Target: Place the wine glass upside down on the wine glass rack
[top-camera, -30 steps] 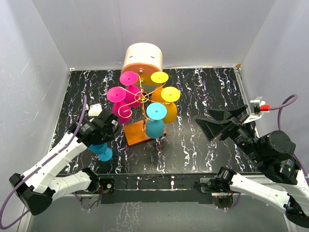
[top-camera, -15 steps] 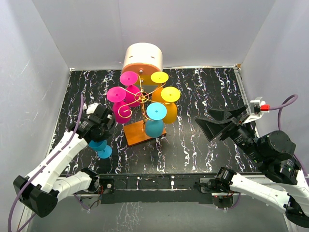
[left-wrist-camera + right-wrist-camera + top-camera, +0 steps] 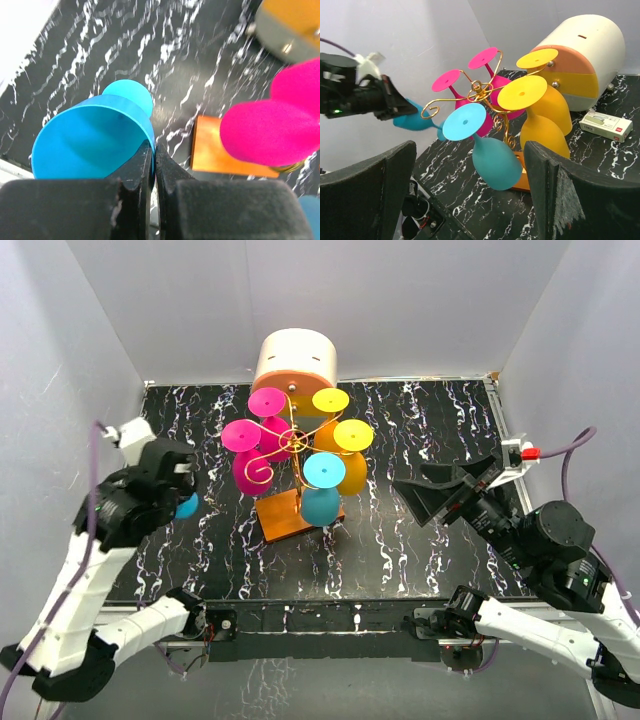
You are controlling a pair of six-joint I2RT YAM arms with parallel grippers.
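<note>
The light blue wine glass (image 3: 90, 145) hangs above the table at the left, lying nearly sideways with its foot (image 3: 131, 94) pointing away. My left gripper (image 3: 154, 150) is shut on its rim, one finger inside the bowl and one outside. From above only a sliver of the glass (image 3: 186, 506) shows under the left gripper (image 3: 170, 492). The wine glass rack (image 3: 293, 440), gold wire on an orange base (image 3: 283, 518), stands mid-table with pink, yellow and teal glasses hanging upside down. My right gripper (image 3: 470, 150) is open, well to the right of the rack (image 3: 482, 90).
A big cream-and-orange cylinder (image 3: 296, 362) lies behind the rack. A small white box (image 3: 606, 125) rests beside it. A teal glass (image 3: 492, 157) hangs at the rack's near side and pink ones (image 3: 270, 130) on its left. White walls close in left, right and back.
The left gripper closed on the blue glass's rim, then lifted it off the table and swung it back and to the left. The right arm shifted slightly.
</note>
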